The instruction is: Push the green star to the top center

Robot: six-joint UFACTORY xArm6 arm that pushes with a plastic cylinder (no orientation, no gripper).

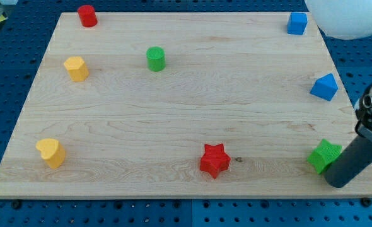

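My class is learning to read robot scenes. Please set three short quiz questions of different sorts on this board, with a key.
1. True or false: my tip is beside the green star.
2. Which block is nearest the green star? A red star B blue block C green cylinder
3. Name the colour of the two blocks at the view's left edge.

Key: 1 true; 2 B; 3 yellow.
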